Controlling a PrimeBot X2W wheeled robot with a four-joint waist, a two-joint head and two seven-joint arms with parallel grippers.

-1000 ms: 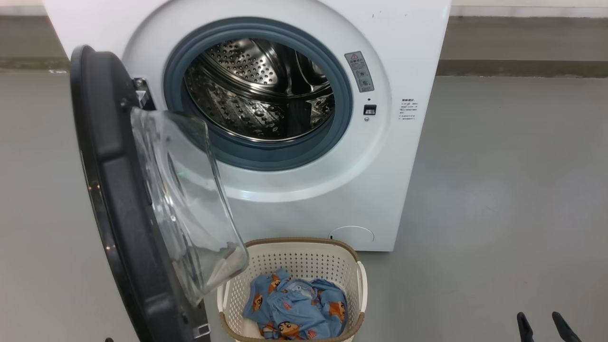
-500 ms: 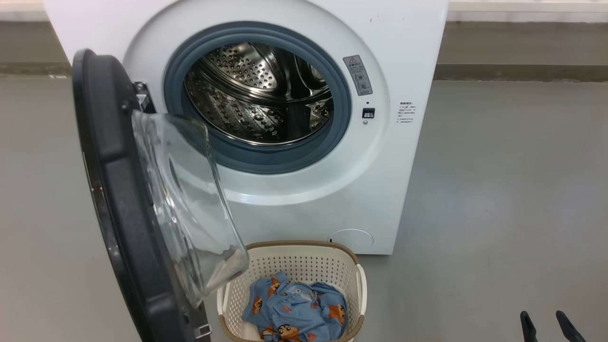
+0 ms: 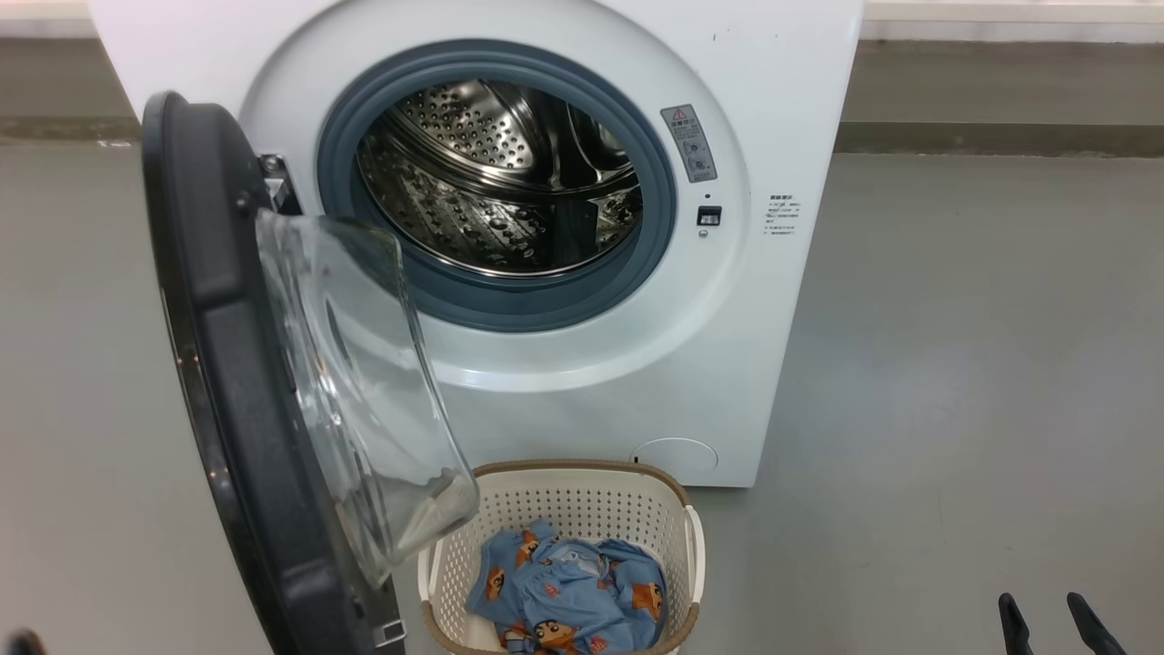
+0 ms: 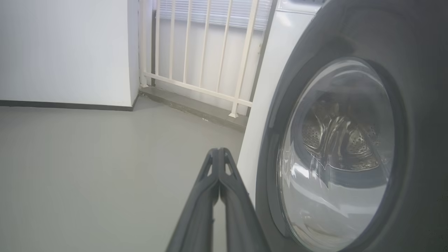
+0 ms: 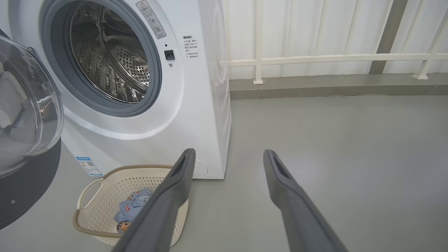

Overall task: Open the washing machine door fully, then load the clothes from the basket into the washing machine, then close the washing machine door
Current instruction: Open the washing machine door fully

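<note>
Laundry scene on a smooth, matte grey floor (image 3: 955,364). A boxy white washing machine (image 3: 773,73) stands with its round mouth uncovered, showing a shiny steel drum (image 3: 491,182) dotted with small holes, ringed by a thick grey rubber gasket (image 3: 509,305). The washing machine door (image 3: 218,346) hangs swung out on the robot's left, edge-on to the head camera: a wide dark ring carrying a deep, bulging bowl of clear glass (image 3: 364,382). On the floor right in front of the machine, just beside the door's lower edge, sits the basket (image 3: 582,509), cream plastic with perforated walls, a brown woven-look rim and a white loop handle (image 5: 91,190). The clothes (image 3: 568,600) lie crumpled in its bottom, soft light blue fabric printed with orange-brown cartoon figures. The left gripper (image 4: 218,151) has its two long dark fingers pressed flat together, gripping nothing, just beside the door's outer ring. The right gripper (image 5: 229,153) is over bare floor to the right of the basket, its fingers spread wide apart and empty. A white metal railing (image 5: 315,57) runs behind the machine.
</note>
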